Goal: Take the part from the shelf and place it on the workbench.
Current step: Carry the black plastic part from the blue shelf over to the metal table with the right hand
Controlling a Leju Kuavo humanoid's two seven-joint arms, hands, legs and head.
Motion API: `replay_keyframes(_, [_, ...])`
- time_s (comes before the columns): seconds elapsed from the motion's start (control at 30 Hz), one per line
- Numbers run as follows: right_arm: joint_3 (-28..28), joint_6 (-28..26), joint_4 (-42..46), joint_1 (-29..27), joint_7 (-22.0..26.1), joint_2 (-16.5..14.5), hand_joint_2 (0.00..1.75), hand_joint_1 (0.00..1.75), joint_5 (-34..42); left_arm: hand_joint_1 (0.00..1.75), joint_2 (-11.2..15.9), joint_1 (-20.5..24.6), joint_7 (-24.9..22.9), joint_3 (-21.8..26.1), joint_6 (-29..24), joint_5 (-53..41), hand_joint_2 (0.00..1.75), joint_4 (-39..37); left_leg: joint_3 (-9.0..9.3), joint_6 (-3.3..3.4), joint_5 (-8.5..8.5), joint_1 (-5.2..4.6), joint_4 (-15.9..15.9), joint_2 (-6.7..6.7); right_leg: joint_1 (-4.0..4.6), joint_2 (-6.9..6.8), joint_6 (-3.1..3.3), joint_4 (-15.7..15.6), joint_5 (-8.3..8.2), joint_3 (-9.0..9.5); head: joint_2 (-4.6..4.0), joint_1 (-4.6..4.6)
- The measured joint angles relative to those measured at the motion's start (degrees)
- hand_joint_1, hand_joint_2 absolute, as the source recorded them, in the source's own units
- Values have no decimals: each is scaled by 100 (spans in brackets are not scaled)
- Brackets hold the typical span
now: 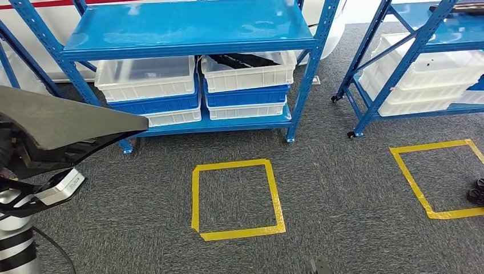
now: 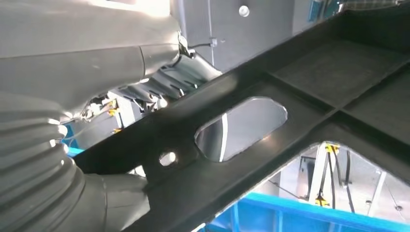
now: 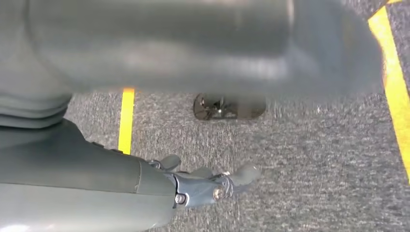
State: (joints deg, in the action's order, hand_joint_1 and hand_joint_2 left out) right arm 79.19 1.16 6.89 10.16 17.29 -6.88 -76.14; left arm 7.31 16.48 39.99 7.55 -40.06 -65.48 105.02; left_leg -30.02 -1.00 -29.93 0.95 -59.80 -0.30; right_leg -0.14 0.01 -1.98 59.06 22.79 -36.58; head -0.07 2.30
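Note:
The part (image 1: 63, 123) is a flat dark panel with ribs and cut-outs, raised at the left of the head view above the carpet. My left hand (image 2: 63, 116) grips one end of it; in the left wrist view the black ribbed part (image 2: 300, 101) runs away from the grey thumb across the picture. Under it in the head view is my silver left arm (image 1: 20, 228). My right hand (image 3: 203, 186) hangs over the grey carpet with its fingers spread and holds nothing.
A blue shelf (image 1: 188, 34) stands ahead with white and blue bins (image 1: 145, 80) on its low level; one bin holds another black part (image 1: 245, 60). A second blue shelf (image 1: 422, 40) stands at the right. Two yellow tape squares (image 1: 237, 197) (image 1: 439, 177) mark the carpet.

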Motion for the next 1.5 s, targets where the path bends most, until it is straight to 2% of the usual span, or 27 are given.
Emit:
replay_keyframes(0.07, [10, -6, -9, 17, 38, -14, 0, 0, -16, 175, -15, 27, 1, -111, 1, -21, 175, -2, -111, 117, 108, 4, 34, 21, -2, 6, -41, 78, 86, -109, 0, 0])
replay_keyframes(0.13, [32, -7, -20, 47, 93, -27, 0, 0, -32, 175, -47, 63, 2, -232, 3, -67, 175, -4, -264, 230, 256, 20, 57, 40, -13, 9, 5, 504, 511, -289, 0, -25])
replay_keyframes(0.2, [52, -7, -35, 77, 150, -43, 0, 0, -42, 175, -87, 83, 3, -336, 4, -118, 175, -4, -444, 268, 396, 19, 56, 46, -29, 8, 26, 1207, 933, -458, 0, -51])
replay_keyframes(0.23, [62, -4, -40, 85, 179, -51, 0, 0, -44, 175, -107, 90, 3, -381, 4, -142, 175, -4, -539, 264, 467, 19, 54, 50, -38, 7, -11, 1476, 989, -480, 0, -53])
replay_keyframes(0.27, [76, 1, -45, 89, 210, -58, 0, 0, -43, 175, -124, 97, 3, -420, 4, -157, 175, -4, -631, 255, 538, 20, 53, 53, -48, 7, -73, 1597, 929, -434, 0, -54])
replay_keyframes(0.3, [94, 6, -47, 91, 245, -62, 0, 0, -39, 175, -137, 104, 3, -456, 4, -167, 175, -4, -724, 241, 612, 22, 52, 55, -58, 7, -141, 1527, 792, -293, 0, -56])
replay_keyframes(0.37, [132, 20, -51, 97, 309, -66, 0, 0, -22, 175, -148, 126, 3, -497, 3, -170, 175, -4, -879, 192, 748, 22, 49, 52, -64, 6, -195, 869, 613, 265, 0, -59])
replay_keyframes(0.43, [178, 39, -63, 112, 352, -70, 0, 0, 4, 175, -148, 186, 3, -508, 2, -163, 175, -6, -957, 122, 881, 14, 63, 60, -41, 13, -115, 83, 702, 793, 0, -43])
replay_keyframes(0.47, [209, 47, -73, 119, 365, -73, 0, 0, 16, 175, -148, 236, 3, -508, 2, -155, 175, -11, -971, 85, 951, 14, 85, 65, -21, 20, -67, -134, 756, 913, 0, -38])
replay_keyframes(0.5, [244, 55, -82, 122, 375, -74, 0, 0, 28, 175, -147, 286, 3, -508, 2, -143, 175, -16, -974, 46, 1020, 18, 113, 70, -9, 28, -25, -205, 750, 901, 0, -30])
replay_keyframes(0.57, [314, 54, -97, 121, 388, -80, 0, 0, 45, 175, -140, 346, 3, -505, 1, -103, 175, -28, -1022, -22, 993, 32, 101, 44, -48, 25, 72, -211, 642, 834, 0, -14])
replay_keyframes(0.63, [378, 37, -105, 119, 400, -85, 0, 0, 49, 175, -129, 369, 2, -502, 2, -70, 175, -39, -1151, -57, 505, 33, -287, 16, -83, 6, 194, -228, 501, 740, 0, 29])
replay_keyframes(0.7, [438, 25, -109, 119, 409, -86, 0, 0, 40, 175, -120, 383, 0, -499, 4, -69, 175, -54, -1289, -73, -51, 29, -1021, 12, -51, -4, 258, -217, 373, 594, 0, 50])
replay_keyframes(0.73, [466, 23, -110, 119, 411, -84, 0, 0, 33, 175, -114, 382, -1, -496, 4, -80, 175, -61, -1309, -82, -133, 31, -1322, 11, -38, -6, 263, -207, 320, 521, 0, 49])
replay_keyframes(0.8, [519, 17, -110, 119, 413, -79, 0, 0, 14, 175, -98, 382, -1, -485, 3, -101, 175, -69, -1128, -93, 44, 43, -1462, 12, -31, -9, 245, -164, 229, 364, 0, 49])
replay_keyframes(0.87, [559, 14, -110, 120, 416, -75, 0, 0, -12, 175, -91, 387, 0, -468, 3, -108, 175, -68, -603, -96, 235, 59, -893, 11, -34, -9, 201, -84, 167, 215, 0, 52])
replay_keyframes(0.93, [586, 13, -110, 126, 429, -77, 0, 0, -51, 175, -88, 398, -1, -454, 2, -108, 175, -64, -150, -71, 147, 41, -230, -3, -19, -6, 133, -9, 110, 114, 0, 49])
replay_keyframes(0.97, [599, 13, -110, 131, 436, -76, 0, 0, -71, 175, -85, 405, -2, -449, 2, -109, 175, -62, -74, -44, 76, 16, -67, -8, -13, -5, 93, 3, 72, 80, 0, 48])
replay_keyframes(1.07, [644, 13, -110, 128, 445, -73, 0, 0, -96, 175, -75, 418, -3, -442, 2, -110, 175, -62, -175, 128, 189, -7, 35, 10, -23, -3, -13, 42, 42, -35, 0, 47])
replay_keyframes(1.13, [661, 13, -110, 124, 447, -72, 0, 0, -101, 175, -75, 425, -3, -441, 3, -110, 175, -62, -317, 246, 334, 9, 70, 31, -28, -1, 4, 381, 389, -206, 0, 28])
replay_keyframes(1.2, [668, 13, -110, 129, 449, -73, 0, 0, -116, 175, -75, 428, -3, -439, 4, -110, 175, -63, -497, 289, 473, 5, 69, 38, -39, 1, 29, 1073, 870, -407, 0, 10])
replay_keyframes(1.23, [672, 13, -111, 132, 450, -73, 0, 0, -128, 175, -75, 426, -2, -438, 4, -111, 175, -63, -594, 286, 547, 5, 68, 40, -48, 1, 1, 1404, 988, -460, 0, 10])
replay_keyframes(1.27, [679, 13, -111, 133, 452, -73, 0, 0, -139, 175, -75, 424, -2, -435, 4, -111, 175, -63, -693, 279, 622, 7, 66, 41, -58, 1, -54, 1607, 991, -450, 0, 11])
replay_keyframes(1.3, [691, 13, -111, 137, 454, -72, 0, 0, -151, 175, -75, 422, -1, -431, 4, -111, 175, -63, -787, 265, 695, 10, 65, 42, -67, 0, -122, 1629, 893, -353, 0, 10])
replay_keyframes(1.37, [717, 12, -110, 163, 456, -71, 0, 0, -174, 175, -73, 425, -1, -420, 4, -113, 175, -63, -954, 220, 841, 19, 61, 42, -75, -1, -203, 1107, 675, 130, 0, 9])
replay_keyframes(1.43, [746, 12, -110, 210, 458, -69, 0, 0, -198, 175, -68, 437, -2, -411, 3, -119, 175, -62, -1058, 151, 975, 11, 63, 44, -54, 1, -135, 241, 750, 738, 0, 13])
replay_keyframes(1.5, [778, 13, -110, 237, 466, -66, 0, 0, -224, 175, -58, 453, -2, -407, 2, -125, 175, -62, -1078, 74, 1116, 5, 113, 58, -20, 6, -23, -201, 859, 970, 0, 16])
